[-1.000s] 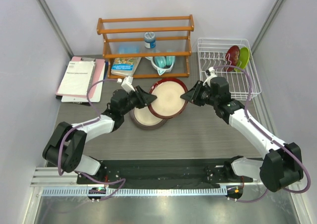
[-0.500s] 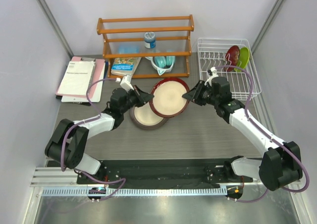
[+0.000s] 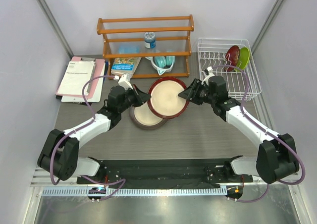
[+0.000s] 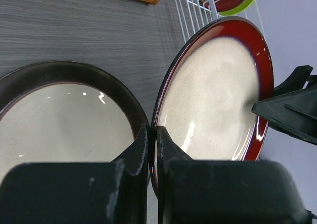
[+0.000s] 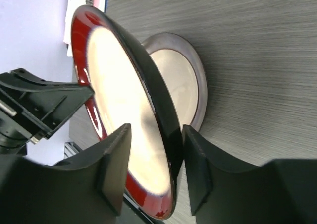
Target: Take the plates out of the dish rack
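Observation:
The larger dark red-rimmed plate (image 3: 168, 97) is held tilted above the table between both grippers. My left gripper (image 3: 145, 98) is shut on its left rim, and the wrist view shows both fingers pinching the edge (image 4: 152, 135). My right gripper (image 3: 185, 96) is open, its jaws straddling the right rim (image 5: 156, 135) with a gap on the cream side. The grey-brown-rimmed plate (image 3: 146, 116) lies flat on the table, partly under the red one. The small patterned red plate (image 3: 232, 58) and the lime green plate (image 3: 243, 57) stand in the white dish rack (image 3: 200, 60).
The orange wooden shelf (image 3: 146, 48) stands behind the plates with a jar (image 3: 149, 39), a teal item in a white holder (image 3: 163, 61) and a book (image 3: 125, 65). A pink clipboard with papers (image 3: 81, 78) lies at the far left.
The red-rimmed plate and both grippers have shifted slightly to the left. My left gripper stays shut on its rim.

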`<state>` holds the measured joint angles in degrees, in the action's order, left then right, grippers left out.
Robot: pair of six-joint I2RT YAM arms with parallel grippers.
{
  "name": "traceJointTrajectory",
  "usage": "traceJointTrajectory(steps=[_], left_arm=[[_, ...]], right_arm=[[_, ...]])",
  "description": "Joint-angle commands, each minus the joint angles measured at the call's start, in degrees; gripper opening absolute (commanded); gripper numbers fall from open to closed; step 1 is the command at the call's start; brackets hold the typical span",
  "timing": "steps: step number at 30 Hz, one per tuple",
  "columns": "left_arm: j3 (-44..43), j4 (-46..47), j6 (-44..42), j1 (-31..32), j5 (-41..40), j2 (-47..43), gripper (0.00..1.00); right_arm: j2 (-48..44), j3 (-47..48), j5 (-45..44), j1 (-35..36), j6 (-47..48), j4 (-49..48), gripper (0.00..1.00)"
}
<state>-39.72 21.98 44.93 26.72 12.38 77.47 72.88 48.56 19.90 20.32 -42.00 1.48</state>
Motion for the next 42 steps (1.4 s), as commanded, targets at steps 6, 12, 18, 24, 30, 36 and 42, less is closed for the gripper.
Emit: traceJointTrajectory(steps=[6, 12, 18, 24, 30, 36, 42], left_arm=[[-1.93, 1.84, -0.89, 2.20, 5.55, 0.05, 0.00], [-1.85, 0.17, -0.89, 1.15, 4.76, -0.04, 0.00], [-0.79, -0.71, -0.89, -1.40, 4.84, -1.53, 0.00], [-0.09, -1.32, -0.89, -3.25, 5.72, -2.15, 0.00], [1.14, -0.88, -0.45, -5.10, 6.42, -2.50, 0.00], [2.45, 0.96, 0.51, -7.12, 8.36, -3.20, 0.00], [3.78, 2.19, 1.39, -9.75, 9.85, -4.34, 0.00]], right_arm=[[1.38, 2.95, 9.81, 2.27, -2.83, -13.16, 0.62], [3.05, 2.77, 9.81, 2.27, -2.56, -13.34, 0.75], [4.90, 2.60, 10.16, 2.27, -2.74, -14.04, 0.78], [6.57, 2.51, 10.60, 2.27, -3.09, -15.18, 0.79], [8.50, 2.60, 10.60, 2.27, -2.74, -15.36, 0.79], [11.49, 3.30, 11.12, 2.27, -3.09, -16.15, 0.80], [13.86, 3.47, 10.60, 2.18, -2.39, -16.42, 0.81]])
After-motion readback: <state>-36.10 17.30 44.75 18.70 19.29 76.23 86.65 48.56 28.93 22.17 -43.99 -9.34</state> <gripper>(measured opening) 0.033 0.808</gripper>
